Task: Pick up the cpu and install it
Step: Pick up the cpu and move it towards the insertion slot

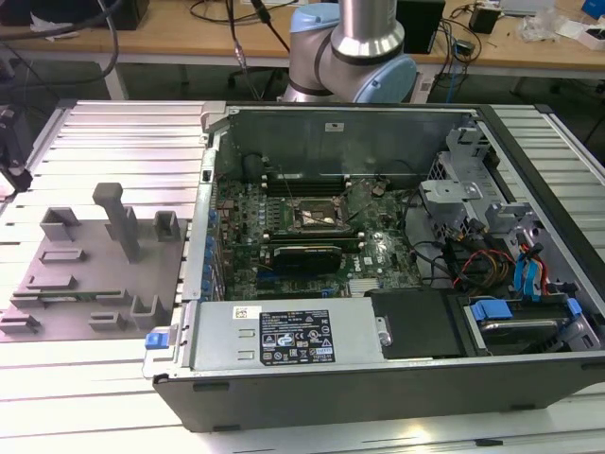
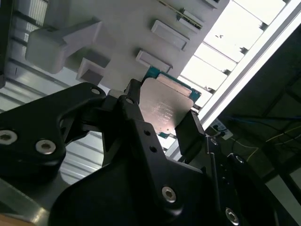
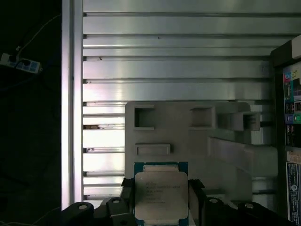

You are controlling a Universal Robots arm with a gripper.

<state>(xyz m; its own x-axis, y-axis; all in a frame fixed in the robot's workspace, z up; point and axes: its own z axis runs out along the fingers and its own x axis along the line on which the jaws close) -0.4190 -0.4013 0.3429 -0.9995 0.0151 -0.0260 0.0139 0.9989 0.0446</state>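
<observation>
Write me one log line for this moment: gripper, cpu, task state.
gripper: shut on cpu | cpu: held at grey fixture plate | task: cpu gripped, not yet installed

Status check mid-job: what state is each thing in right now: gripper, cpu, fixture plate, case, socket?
gripper: shut on the cpu, gripping two opposite edges.
cpu: held, metal top facing the first wrist view, lifted clear above the fixture plate.
fixture plate: lying flat on the slatted table.
computer case: lying flat, side open.
socket: inside the case; frame open or closed, cannot tell.
</observation>
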